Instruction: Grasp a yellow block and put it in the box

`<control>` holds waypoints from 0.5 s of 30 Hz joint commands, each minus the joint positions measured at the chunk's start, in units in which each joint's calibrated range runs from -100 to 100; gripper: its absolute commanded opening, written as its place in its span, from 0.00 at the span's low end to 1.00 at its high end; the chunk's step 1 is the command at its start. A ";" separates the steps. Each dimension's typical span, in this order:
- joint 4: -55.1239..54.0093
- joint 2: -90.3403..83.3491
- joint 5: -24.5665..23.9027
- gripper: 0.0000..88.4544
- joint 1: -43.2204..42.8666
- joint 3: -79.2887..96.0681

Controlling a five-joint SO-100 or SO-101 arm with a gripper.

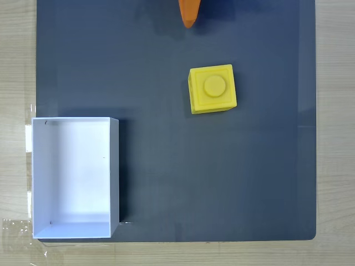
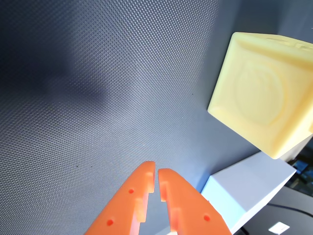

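Note:
The yellow block (image 1: 212, 88) sits stud-up on the dark grey mat, right of centre and toward the top in the fixed view. In the wrist view the yellow block (image 2: 264, 93) fills the upper right. The white box (image 1: 75, 177) rests at the mat's lower left, its floor bare; one corner of the box (image 2: 247, 188) shows in the wrist view at lower right. My orange gripper (image 2: 157, 170) rises from the bottom edge of the wrist view, fingertips together, nothing between them. In the fixed view the gripper (image 1: 189, 14) pokes in at the top edge, above and left of the block, apart from it.
The dark grey mat (image 1: 222, 177) covers most of a light wooden table (image 1: 335, 133). Tape strips hold the box's left side to the table.

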 commanded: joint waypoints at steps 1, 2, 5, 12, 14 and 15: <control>-0.05 0.34 0.23 0.01 0.41 -0.46; -0.05 0.60 0.23 0.01 0.24 -1.46; -0.83 4.50 -0.08 0.01 -0.27 -6.52; -11.65 28.14 -0.24 0.01 -0.18 -24.43; -11.56 36.28 -0.24 0.01 -0.18 -31.58; -11.56 40.17 0.02 0.01 0.07 -35.11</control>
